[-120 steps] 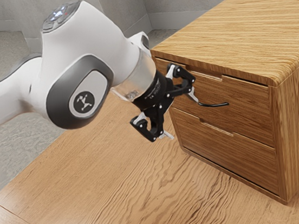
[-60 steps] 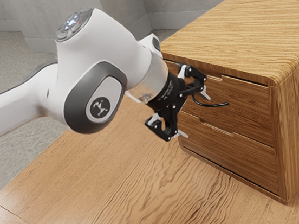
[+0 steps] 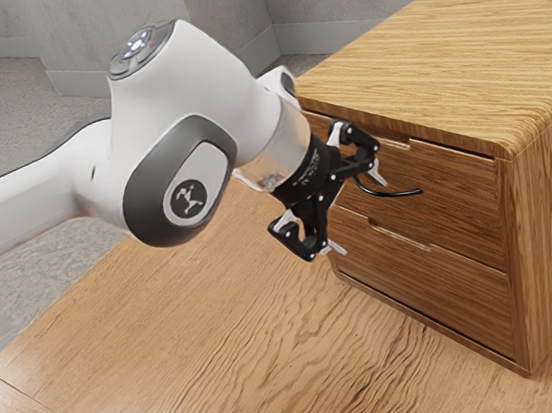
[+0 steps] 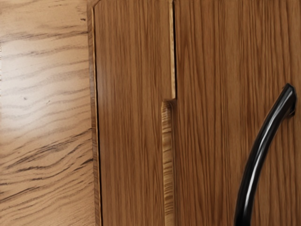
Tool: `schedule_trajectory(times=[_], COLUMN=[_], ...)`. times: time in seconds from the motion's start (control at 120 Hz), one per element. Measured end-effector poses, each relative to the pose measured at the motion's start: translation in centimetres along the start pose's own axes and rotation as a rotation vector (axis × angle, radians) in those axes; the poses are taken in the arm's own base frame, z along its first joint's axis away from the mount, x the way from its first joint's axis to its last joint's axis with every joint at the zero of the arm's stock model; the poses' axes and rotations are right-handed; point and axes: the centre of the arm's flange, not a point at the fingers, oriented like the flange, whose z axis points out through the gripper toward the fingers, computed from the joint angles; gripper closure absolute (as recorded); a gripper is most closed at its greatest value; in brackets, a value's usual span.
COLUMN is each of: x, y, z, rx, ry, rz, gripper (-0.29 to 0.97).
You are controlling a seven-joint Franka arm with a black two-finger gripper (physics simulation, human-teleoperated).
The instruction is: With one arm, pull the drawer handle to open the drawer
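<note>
**End effector open wide at the drawer handle, nothing gripped yet**

The end effector [image 3: 355, 213] sat spread wide against the front of the top drawer [image 3: 446, 196], one finger [image 3: 357, 146] up near 1 o'clock and the other down at 7. The near end of the black handle [image 3: 400, 194] looked to fall in the gap between them, I'd guess so it could close on it and pull. The handle ran off toward 3 o'clock from the end effector. The drawer looked flush with the cabinet [image 3: 469, 52], so not opened. Whether that upper finger actually touched the handle was hard to make out. In the wrist view the handle was cut off at the edge, next to the lower drawer [image 4: 131, 117] and a strip of bench [image 4: 42, 117].
</note>
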Motion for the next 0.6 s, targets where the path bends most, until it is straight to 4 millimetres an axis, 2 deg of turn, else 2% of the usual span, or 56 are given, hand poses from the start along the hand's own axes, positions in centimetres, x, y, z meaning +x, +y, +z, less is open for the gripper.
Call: schedule_trajectory(times=[0.367, 0.6], x=[0.5, 0.6], y=[-0.3, -1.7], z=[1.5, 1.5], rx=[0.025, 0.045], ry=[-0.001, -0.002], rz=[-0.012, -0.019], gripper=[0.0, 0.0])
